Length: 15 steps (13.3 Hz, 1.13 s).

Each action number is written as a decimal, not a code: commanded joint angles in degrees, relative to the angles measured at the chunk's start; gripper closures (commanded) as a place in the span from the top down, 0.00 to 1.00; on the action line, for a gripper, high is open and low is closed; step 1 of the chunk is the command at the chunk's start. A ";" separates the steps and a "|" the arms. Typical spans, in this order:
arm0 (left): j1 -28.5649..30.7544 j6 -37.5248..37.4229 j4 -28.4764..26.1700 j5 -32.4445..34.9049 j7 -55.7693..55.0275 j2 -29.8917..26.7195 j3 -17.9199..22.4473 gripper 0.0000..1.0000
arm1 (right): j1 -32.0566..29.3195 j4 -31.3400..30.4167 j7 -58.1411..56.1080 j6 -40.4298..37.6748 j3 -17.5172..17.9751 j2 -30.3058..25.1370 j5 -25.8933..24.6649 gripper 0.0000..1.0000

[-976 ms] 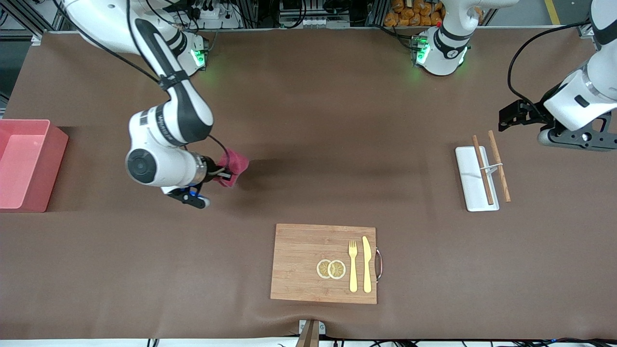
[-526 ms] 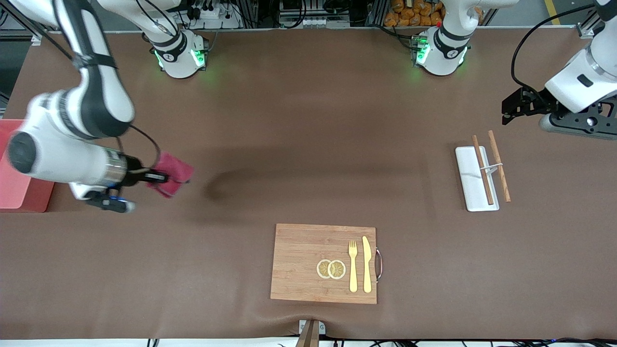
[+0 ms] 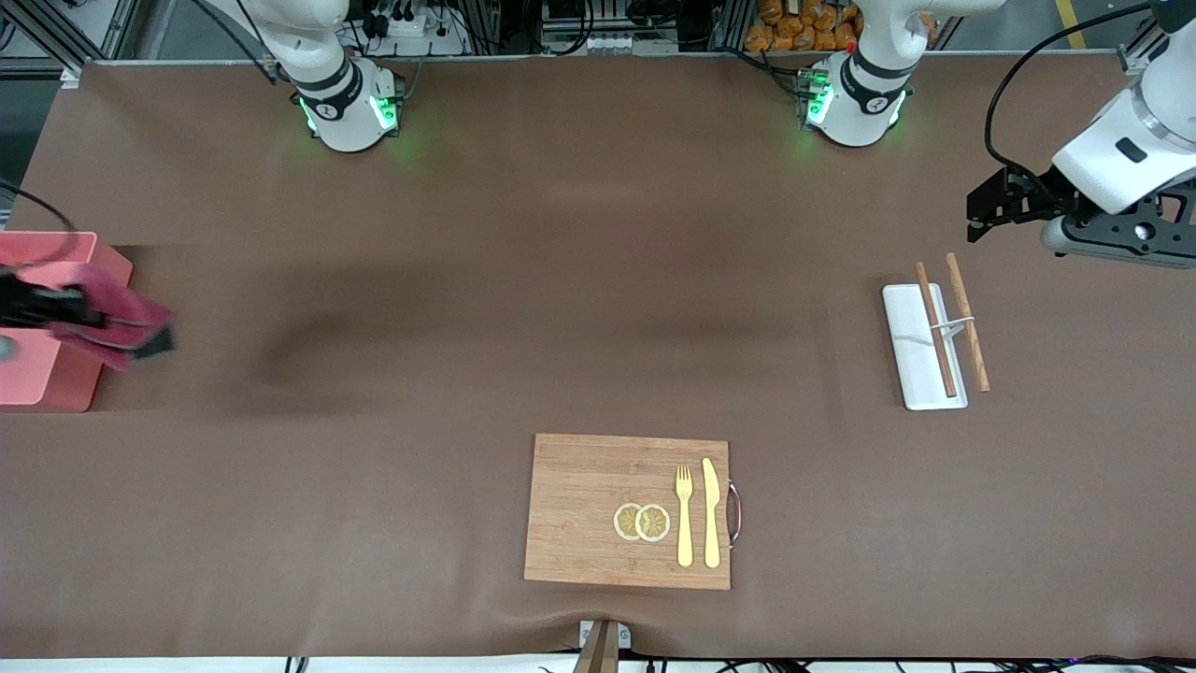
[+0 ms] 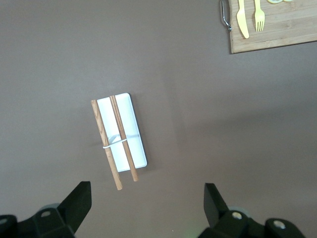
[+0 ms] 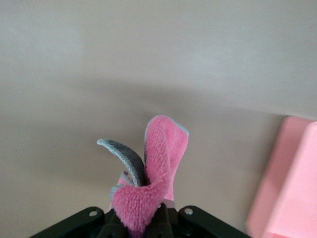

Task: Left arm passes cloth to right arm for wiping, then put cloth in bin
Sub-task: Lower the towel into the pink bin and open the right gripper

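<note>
Right end effector [image 3: 65,313] carried across to the bin [image 3: 47,374] edge, clamped on the cloth [image 3: 117,322], left end effector [image 4: 146,201] waiting wide apart

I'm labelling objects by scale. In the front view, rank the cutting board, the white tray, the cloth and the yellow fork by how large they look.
Largest to smallest:
1. cutting board
2. white tray
3. cloth, held up over the table by the right gripper, so it is nearer the camera and its place is unsure
4. yellow fork

Right gripper [image 3: 65,313] is clamped tight (seemingly mid-air), while left gripper [image 4: 146,198] waits, jaws spread.
</note>
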 commanded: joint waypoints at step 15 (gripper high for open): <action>0.53 -0.02 0.52 -0.75 -0.16 -0.35 -0.63 1.00 | -26.08 7.56 -44.68 30.95 1.67 28.46 -4.74 0.99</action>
